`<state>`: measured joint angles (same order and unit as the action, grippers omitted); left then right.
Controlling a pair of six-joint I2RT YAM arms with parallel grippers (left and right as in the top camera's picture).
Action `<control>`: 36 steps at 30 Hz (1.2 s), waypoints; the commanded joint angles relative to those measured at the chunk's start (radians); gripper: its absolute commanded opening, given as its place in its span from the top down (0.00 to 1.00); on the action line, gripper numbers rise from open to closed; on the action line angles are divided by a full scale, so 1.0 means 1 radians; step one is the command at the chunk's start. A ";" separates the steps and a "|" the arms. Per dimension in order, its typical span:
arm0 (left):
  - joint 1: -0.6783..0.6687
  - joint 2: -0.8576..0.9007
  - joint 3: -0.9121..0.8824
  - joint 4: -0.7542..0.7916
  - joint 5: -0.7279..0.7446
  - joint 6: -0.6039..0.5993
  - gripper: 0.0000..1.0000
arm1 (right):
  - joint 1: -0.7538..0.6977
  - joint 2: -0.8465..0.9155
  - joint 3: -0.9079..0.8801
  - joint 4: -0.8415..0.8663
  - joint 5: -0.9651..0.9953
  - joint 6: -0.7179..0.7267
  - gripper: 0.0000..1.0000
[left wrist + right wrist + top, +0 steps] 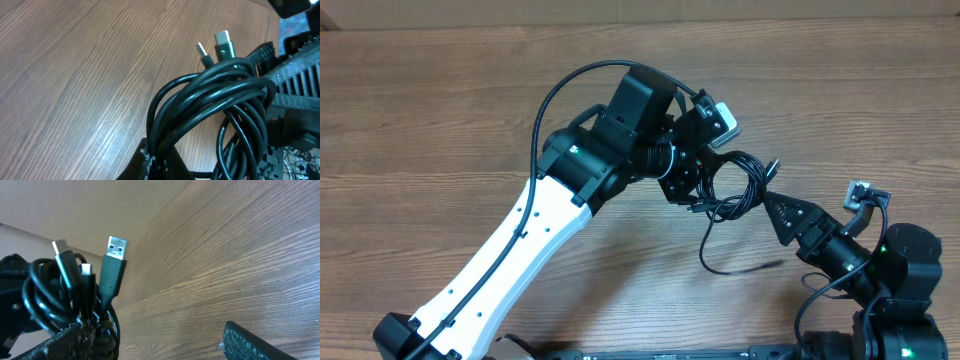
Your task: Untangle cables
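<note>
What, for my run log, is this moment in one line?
left gripper: shut on coiled black cable bundle | right gripper: jaws open beside bundle | loose cable tail: hanging above wooden table

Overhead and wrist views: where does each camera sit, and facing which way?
Overhead: above the table, facing down; shows left claw, right claw, cable bundle.
Left wrist: on left arm, facing the bundle closely; own finger below.
Right wrist: low, facing bundle; own fingers below.
Shared: wrist views both show the plugs.
</note>
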<state>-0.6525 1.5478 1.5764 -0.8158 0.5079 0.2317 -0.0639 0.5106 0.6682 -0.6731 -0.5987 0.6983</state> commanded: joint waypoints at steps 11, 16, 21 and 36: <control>-0.007 -0.024 0.003 0.020 -0.157 -0.266 0.96 | 0.003 0.000 0.019 0.010 -0.066 -0.027 0.17; -0.007 -0.024 0.003 0.055 -0.234 -0.444 0.96 | 0.003 0.000 0.019 0.011 -0.094 -0.040 0.17; -0.007 -0.024 0.003 0.108 -0.204 -0.508 0.96 | 0.003 0.000 0.019 0.027 -0.211 -0.182 0.18; -0.008 -0.024 0.003 0.267 0.085 -0.430 0.96 | 0.003 0.000 0.019 0.029 -0.373 -0.446 0.17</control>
<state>-0.6548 1.5478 1.5764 -0.5671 0.5034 -0.2073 -0.0639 0.5106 0.6682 -0.6476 -0.9463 0.2893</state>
